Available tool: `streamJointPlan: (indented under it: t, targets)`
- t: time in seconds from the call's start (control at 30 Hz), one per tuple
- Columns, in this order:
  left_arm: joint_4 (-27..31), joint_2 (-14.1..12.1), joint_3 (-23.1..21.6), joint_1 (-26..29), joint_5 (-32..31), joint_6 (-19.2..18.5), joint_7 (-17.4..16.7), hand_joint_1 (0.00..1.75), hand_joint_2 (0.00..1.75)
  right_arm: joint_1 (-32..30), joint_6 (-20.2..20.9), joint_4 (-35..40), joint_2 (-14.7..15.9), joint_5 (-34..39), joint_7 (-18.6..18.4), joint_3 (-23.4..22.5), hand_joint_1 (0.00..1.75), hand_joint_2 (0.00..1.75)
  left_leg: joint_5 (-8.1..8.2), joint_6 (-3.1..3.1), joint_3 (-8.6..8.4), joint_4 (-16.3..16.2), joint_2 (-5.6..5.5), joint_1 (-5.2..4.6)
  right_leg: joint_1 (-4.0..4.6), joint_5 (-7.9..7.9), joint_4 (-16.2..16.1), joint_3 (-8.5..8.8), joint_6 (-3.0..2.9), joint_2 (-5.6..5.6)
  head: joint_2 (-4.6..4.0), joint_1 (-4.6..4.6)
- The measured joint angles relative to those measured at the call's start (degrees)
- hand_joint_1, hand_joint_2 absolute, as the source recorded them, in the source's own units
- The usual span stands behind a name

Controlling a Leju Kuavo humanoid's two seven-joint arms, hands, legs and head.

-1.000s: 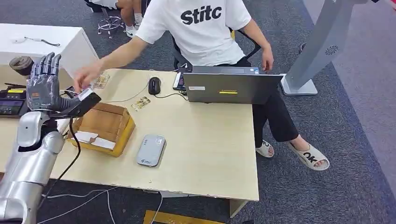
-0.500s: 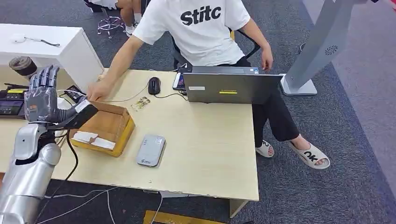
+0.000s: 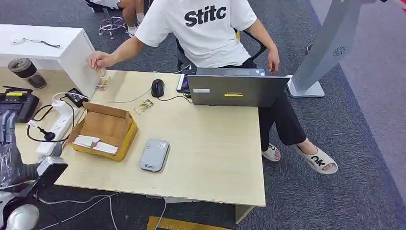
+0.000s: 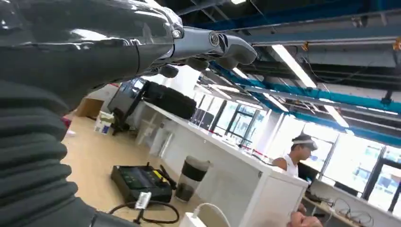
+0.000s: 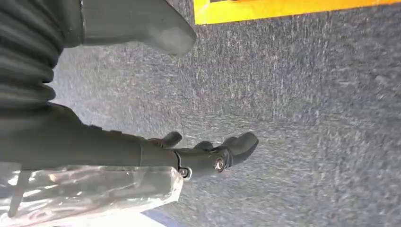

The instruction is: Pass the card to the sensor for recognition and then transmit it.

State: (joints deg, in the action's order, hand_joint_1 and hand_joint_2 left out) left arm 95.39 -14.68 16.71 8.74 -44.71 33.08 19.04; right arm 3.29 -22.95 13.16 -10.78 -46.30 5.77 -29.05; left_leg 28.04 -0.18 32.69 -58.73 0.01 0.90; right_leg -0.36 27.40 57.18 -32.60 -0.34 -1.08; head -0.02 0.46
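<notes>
So the wooden surface [image 3: 210,158] has a laptop [image 3: 234,90], an open cardboard box [image 3: 103,130] and the grey sensor [image 3: 154,154] just beside it; person's hand [image 3: 97,60] holds the card [image 3: 101,72] at the far left corner; left hand [image 3: 10,155] sits low off the near-left edge, empty, fingers apart; right hand [image 5: 208,153] hangs over carpet, fingers loosely apart, holding nothing.

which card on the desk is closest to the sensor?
The gold-patterned card lying between the cardboard box and the mouse. It is nearer the grey sensor than the cards at the far left edge under the person's hand.
</notes>
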Motion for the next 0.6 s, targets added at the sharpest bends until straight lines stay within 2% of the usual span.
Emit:
streamJointPlan:
  t: [0.07, 0.1, 0.13, 0.17, 0.23, 0.3, 0.37, 0.43, 0.5, 0.6]
  targets:
    - [1.63, 4.56, 4.65, 2.56, 5.59, -3.51, 5.14, 0.0, 1.75, -0.39, -0.45, -0.02, 0.0, 0.65, 0.37, -1.06, 0.0, 1.75, 0.04, 0.06, 0.03, 0.0, -0.07, -0.02, 0.0, 0.05, -0.01, 0.03, 0.07, 0.1, 0.0, 0.04]
    - [1.77, 6.56, 6.91, 3.33, 7.65, -5.61, 6.67, 0.0, 1.75, -0.51, -0.68, -0.07, 0.0, 0.95, 0.44, -1.49, 0.0, 1.75, 0.04, 0.07, 0.05, 0.0, -0.14, -0.02, 0.0, 0.06, -0.02, 0.04, 0.07, 0.17, 0.0, 0.04]
    - [1.77, 9.99, 11.2, 3.89, 11.47, -10.71, 8.15, 0.0, 1.75, -0.62, -1.02, -0.07, 0.0, 1.14, 0.46, -2.16, 0.0, 1.75, 0.04, 0.07, 0.04, 0.0, -0.14, -0.02, 0.0, 0.06, -0.02, 0.03, 0.07, 0.17, 0.0, 0.04]
    - [1.59, 12.27, 14.24, 4.01, 12.87, -14.22, 8.82, 0.0, 1.75, -0.7, -1.18, -0.07, 0.0, 1.23, 0.48, -2.69, 0.0, 1.75, 0.05, 0.07, 0.06, 0.0, -0.13, -0.02, 0.0, 0.06, -0.02, 0.04, 0.07, 0.17, 0.0, 0.0]
    - [0.09, 17.42, 22.49, 2.98, 10.62, -19.05, 11.88, 0.0, 1.75, -0.87, -1.55, -0.09, 0.0, 1.21, 0.46, -3.87, 0.0, 1.75, 0.05, 0.07, 0.06, 0.0, -0.13, -0.02, 0.0, 0.06, -0.02, 0.06, 0.08, 0.17, 0.0, 0.02]
    - [-2.46, 21.77, 30.89, 1.52, 8.62, -22.02, 13.94, 0.0, 1.75, -1.01, -1.88, -0.09, -0.04, 1.14, 0.46, -4.83, 0.0, 1.75, 0.06, 0.06, 0.01, 0.0, -0.08, -0.01, 0.0, 0.05, -0.02, 0.07, 0.07, 0.15, 0.0, 0.0]
    - [-5.87, 25.18, 38.41, -0.31, 6.76, -23.02, 14.08, 0.0, 1.75, -1.2, -1.97, -0.09, -0.07, 0.9, 0.39, -5.73, 0.0, 1.75, 0.06, 0.06, -0.02, 0.0, -0.14, -0.01, 0.0, 0.05, -0.02, 0.07, 0.07, 0.18, 0.0, 0.02]
    - [-10.44, 27.3, 44.48, -2.67, 6.39, -23.28, 11.57, 0.0, 1.75, -1.22, -2.08, -0.09, -0.15, 0.53, -0.02, -6.28, 0.0, 1.75, 0.05, 0.06, 0.0, 0.0, -0.26, -0.03, -0.01, 0.05, -0.02, 0.11, 0.07, 0.29, 0.0, -0.02]
    - [-17.51, 28.84, 50.55, -4.68, 3.7, -19.8, 9.59, 0.0, 1.75, -1.22, -2.18, -0.09, -0.24, -0.56, -0.39, -6.76, 0.0, 1.75, 0.05, 0.06, -0.04, 0.0, -0.24, -0.02, -0.01, 0.05, -0.01, 0.12, 0.07, 0.28, 0.0, -0.04]
    - [-28.87, 29.11, 55.21, -6.25, -3.03, -12.81, 7.93, 0.0, 1.75, -1.23, -2.32, -0.13, -0.26, -1.31, -1.01, -7.24, 0.0, 1.75, 0.05, 0.06, -0.06, 0.0, -0.3, -0.03, -0.01, 0.06, -0.01, 0.13, 0.06, 0.32, 0.0, 0.02]
